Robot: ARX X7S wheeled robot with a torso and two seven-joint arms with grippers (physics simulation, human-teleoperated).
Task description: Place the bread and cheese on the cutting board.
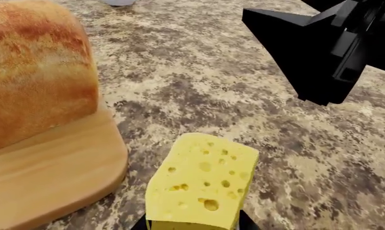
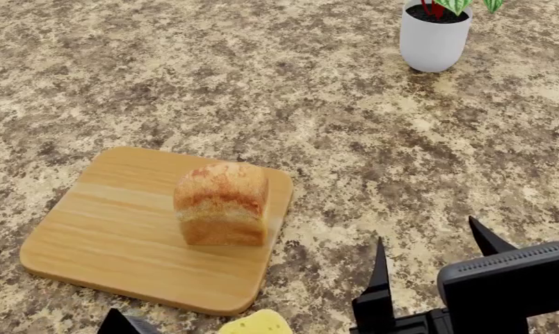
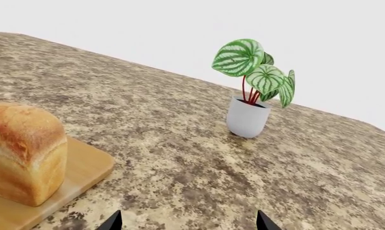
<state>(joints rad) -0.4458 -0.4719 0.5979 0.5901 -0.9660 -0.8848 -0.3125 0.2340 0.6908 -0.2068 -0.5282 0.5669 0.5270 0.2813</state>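
Head view: bread (image 2: pixel 222 202) sits upright on the cutting board (image 2: pixel 112 229), toward the board's right edge, domed crust up.
Cutting board: flat on the speckled stone counter (image 2: pixel 261 83), left of centre; grain stripes run roughly left-right.
Cheese: only its top shows at the bottom edge of the head view (image 2: pixel 254 324), just off the board's near right corner, not on the board.
Left wrist view: cheese (image 1: pixel 202 184) fills the lower centre, holes visible; black jaw tips flank its lower corners at the frame edge. Jaws look clamped on the cheese.
Left gripper: point between the tips (image 1: pixel 194 224); in the head view only a black tip shows beside the cheese.
Cheese vs counter: cannot tell whether it rests on the counter or is lifted clear.
Right gripper: (image 2: pixel 434 261) lower right in the head view, two pointed jaws well apart, nothing between them, over bare counter right of the board.
Right wrist view: jaw tips just poke in at the frame edge, spread wide; bread and board corner on one side.
Potted plant: white pot (image 2: pixel 434 38) with striped green leaves, far right of the counter, well apart from the board.
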